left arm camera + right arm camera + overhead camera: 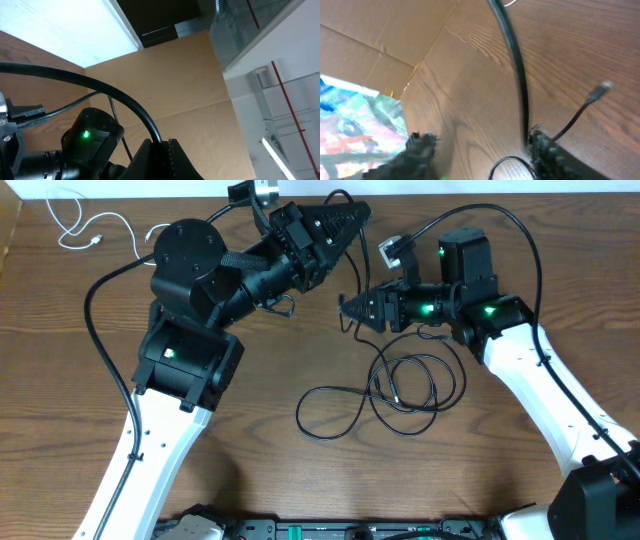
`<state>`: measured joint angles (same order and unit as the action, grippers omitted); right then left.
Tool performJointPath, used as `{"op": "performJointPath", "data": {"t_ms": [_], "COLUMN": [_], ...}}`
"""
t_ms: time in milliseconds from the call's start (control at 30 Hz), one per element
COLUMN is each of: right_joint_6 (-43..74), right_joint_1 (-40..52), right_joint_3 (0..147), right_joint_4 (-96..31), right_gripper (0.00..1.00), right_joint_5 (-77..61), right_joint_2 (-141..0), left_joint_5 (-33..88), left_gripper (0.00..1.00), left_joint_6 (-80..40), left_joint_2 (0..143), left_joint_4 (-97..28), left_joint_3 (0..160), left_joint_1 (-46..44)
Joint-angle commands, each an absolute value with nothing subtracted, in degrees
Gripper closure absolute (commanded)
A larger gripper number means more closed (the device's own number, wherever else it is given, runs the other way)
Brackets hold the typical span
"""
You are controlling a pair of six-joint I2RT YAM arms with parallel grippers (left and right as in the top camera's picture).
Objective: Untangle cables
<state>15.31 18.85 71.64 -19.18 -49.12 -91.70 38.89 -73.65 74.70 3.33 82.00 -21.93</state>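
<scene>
Two claws: the left gripper is at the table's far side, and the right gripper points toward it from the right.
Left claw: clenched. The left wrist view shows its fingertips pressed together, with a long thin black cord running into them.
Right claw: released. Its wrist view shows the jaws spread, a black cord just beside one finger, and a small plug end over the wood.
Overhead only: black cord loops lie mid-table near the right gripper. The short white cord is at the far left corner, well apart.
Surface: brown wood-grain table.
Room: a tan cardboard sheet stands beyond the table edge, with glass panels above it. A colourful printed sheet shows in the right wrist view.
</scene>
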Motion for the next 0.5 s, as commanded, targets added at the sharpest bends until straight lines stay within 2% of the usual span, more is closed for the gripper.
{"op": "performJointPath", "data": {"t_ms": [0, 133, 300, 467], "right_joint_6": [14.5, 14.5, 14.5, 14.6], "right_joint_1": [19.6, 21.5, 23.7, 24.5], "right_joint_3": [72.2, 72.2, 72.2, 72.2], "right_joint_4": [-19.5, -21.6, -21.1, -21.9], "right_gripper": [0.52, 0.53, 0.55, 0.65], "right_joint_5": [-47.5, -38.1, -33.3, -27.7], "right_joint_2": [-91.1, -91.1, -91.1, -91.6], "left_joint_5": [39.5, 39.5, 39.5, 39.9], "left_gripper": [0.93, 0.93, 0.93, 0.93], "left_joint_6": [-74.5, -74.6, -75.3, -75.4], "left_joint_2": [74.1, 74.1, 74.1, 74.1], "left_joint_4": [3.9, 3.9, 3.9, 3.9], "left_joint_3": [82.3, 82.4, 82.4, 82.3], "left_joint_1": [-22.1, -22.1, -22.1, -22.1]}}
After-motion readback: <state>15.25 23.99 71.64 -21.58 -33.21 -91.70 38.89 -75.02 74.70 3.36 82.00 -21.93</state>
